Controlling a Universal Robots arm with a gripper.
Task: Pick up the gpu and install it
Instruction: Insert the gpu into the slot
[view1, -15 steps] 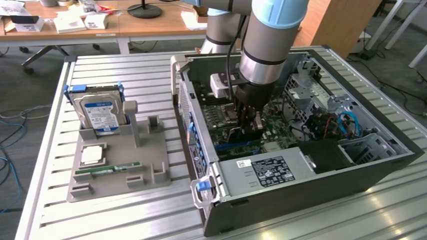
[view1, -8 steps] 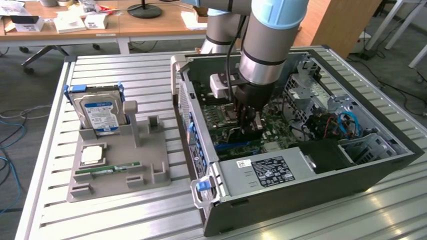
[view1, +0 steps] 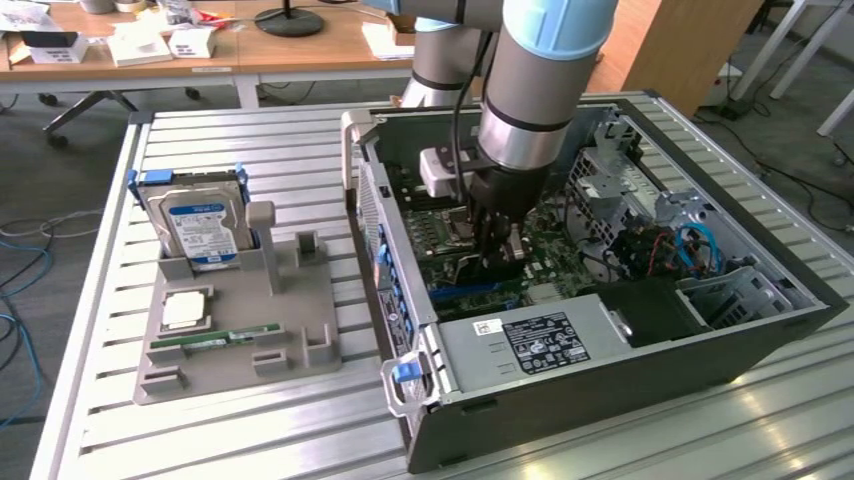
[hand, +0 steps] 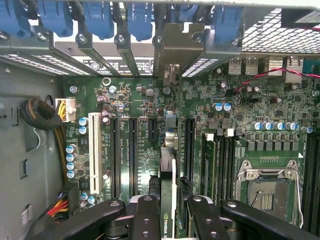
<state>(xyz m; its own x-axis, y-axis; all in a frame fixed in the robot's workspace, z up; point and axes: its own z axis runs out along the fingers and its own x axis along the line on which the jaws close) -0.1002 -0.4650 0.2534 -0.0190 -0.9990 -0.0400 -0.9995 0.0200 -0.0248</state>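
Exterior view has the arm reaching down into the open computer case (view1: 587, 360), which lies on its side on the slatted worktop (view1: 267, 440), with the pincer (view1: 497, 245) low over the green motherboard (view1: 561, 270). Pinched edge-on between its black fingers (view1: 514, 240) is the gpu (view1: 481, 235), held upright and just above the board. Wrist view looks straight along the card: the gpu (hand: 169, 200) shows as a thin edge running away from the pincer (hand: 172, 212), a finger (hand: 145, 215) pressed against each face, its metal bracket (hand: 177, 47) reaching the row of rear slot covers (hand: 100, 50) at the far wall of the case. Long black expansion slots (hand: 132, 155) lie on the board just to either side of the card's line, and whether the card's edge has entered a slot cannot be told. Beyond the pincer on one side sits the bare processor socket (hand: 267, 192). Out on the worktop, well apart from the pincer toward the exterior view's left, a grey holder tray (view1: 240, 350) carries a silver hard drive (view1: 200, 228) standing upright and a narrow green memory stick (view1: 214, 342) lying flat.
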